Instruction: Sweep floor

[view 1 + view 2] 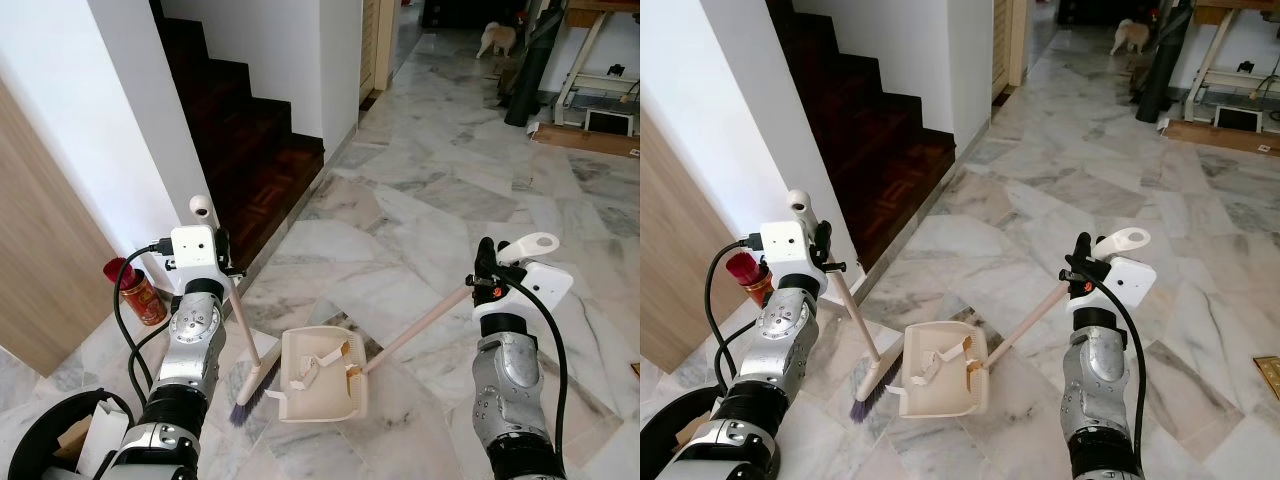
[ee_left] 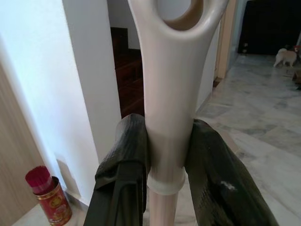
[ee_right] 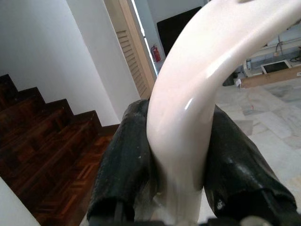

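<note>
I keep the dustpan (image 1: 320, 378) flat on the marble floor (image 1: 430, 200) and draw the broom (image 1: 250, 372) rightward in short strokes, its purple bristles close to the pan's left edge (paper scraps already lie inside). My left gripper (image 2: 164, 155) has its fingers clamped on the cream broom handle, and my right gripper (image 3: 181, 155) pinches the cream dustpan handle.
</note>
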